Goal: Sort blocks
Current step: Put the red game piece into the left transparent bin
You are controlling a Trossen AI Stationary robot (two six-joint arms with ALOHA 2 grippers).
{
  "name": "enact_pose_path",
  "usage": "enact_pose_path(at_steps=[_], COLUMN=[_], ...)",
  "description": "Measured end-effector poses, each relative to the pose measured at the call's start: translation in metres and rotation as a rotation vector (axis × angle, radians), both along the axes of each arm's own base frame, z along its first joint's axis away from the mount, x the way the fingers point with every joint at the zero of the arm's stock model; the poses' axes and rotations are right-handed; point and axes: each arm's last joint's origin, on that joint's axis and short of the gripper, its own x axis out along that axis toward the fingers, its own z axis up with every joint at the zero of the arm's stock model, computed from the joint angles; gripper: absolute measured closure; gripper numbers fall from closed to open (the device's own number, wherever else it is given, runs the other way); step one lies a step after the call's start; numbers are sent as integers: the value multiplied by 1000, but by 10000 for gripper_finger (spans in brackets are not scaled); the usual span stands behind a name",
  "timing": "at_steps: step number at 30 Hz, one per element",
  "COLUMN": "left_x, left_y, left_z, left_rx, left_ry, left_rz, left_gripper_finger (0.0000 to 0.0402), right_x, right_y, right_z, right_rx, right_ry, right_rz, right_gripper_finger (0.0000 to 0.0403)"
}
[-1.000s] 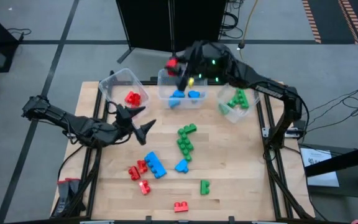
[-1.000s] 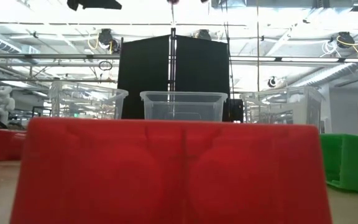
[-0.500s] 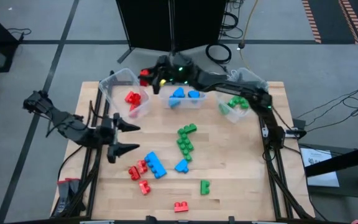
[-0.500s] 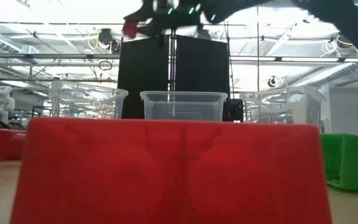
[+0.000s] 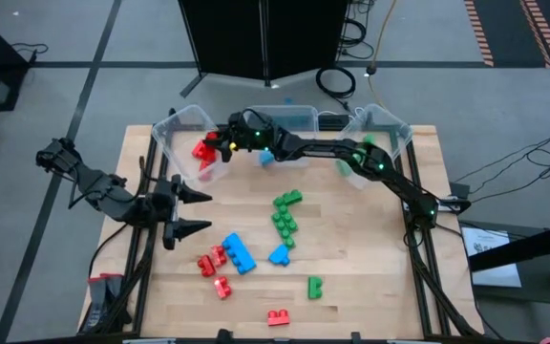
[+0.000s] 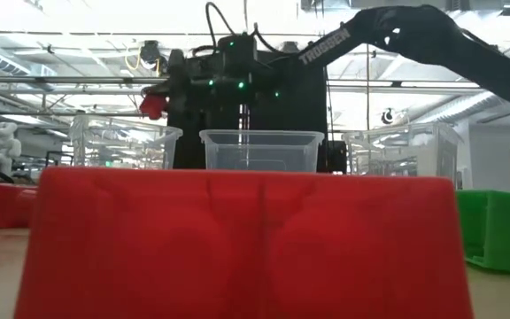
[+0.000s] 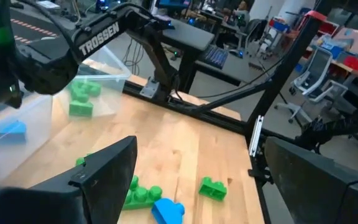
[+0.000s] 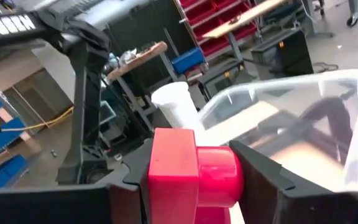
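wooden bench [image 5: 351,248], three clear bins [image 5: 184,129] along its far edge. red block [image 8: 188,177] clamped in right end effector [image 5: 220,143] above left bin; the wrist view shows the grip. arm lettered "trossen" [image 6: 324,46]. left end effector [image 5: 191,212] fingers apart, over bench's left. loose blocks [image 5: 285,218]: green, blue, red.
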Motion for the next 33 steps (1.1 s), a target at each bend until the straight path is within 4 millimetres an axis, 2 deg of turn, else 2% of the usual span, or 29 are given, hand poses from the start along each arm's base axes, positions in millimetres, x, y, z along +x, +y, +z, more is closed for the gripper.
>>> enact_pose_path(at_steps=[6,11,15,17,19,22,25,27,29,33], left_x=[0,0,-1,-1,-1,-1,-3,-5,-9,-15], left_y=[0,0,0,0,0,0,-1,-3,-3,-5], left_z=[-1,-1,-4,-4,-4,-4,-6,-11,-20,-46], left_rx=[5,7,21,22,24,20,-24,-31,-37,-5], left_ry=[6,15,34,36,39,41,64,124,213,470], left_rz=[-2,-12,-12,-12,-11,-25,-65,-98,-102,-79], left_gripper_finger=[52,52,52,52,52,52,52,52,52,52], right_x=[5,8,10,12,13,12,-10,-35,-69,-141], right_y=[7,10,10,11,14,23,32,31,35,59], right_z=[-10,-6,3,15,36,71,101,131,170,237], right_rx=[-59,-80,-93,-125,-173,-279,-395,-473,-555,-650], right_ry=[41,87,157,166,153,152,193,274,342,416], right_rz=[10,1,11,39,79,120,140,142,117,93], right_gripper_finger=[254,247,153,112,87,78,83,88,91,92])
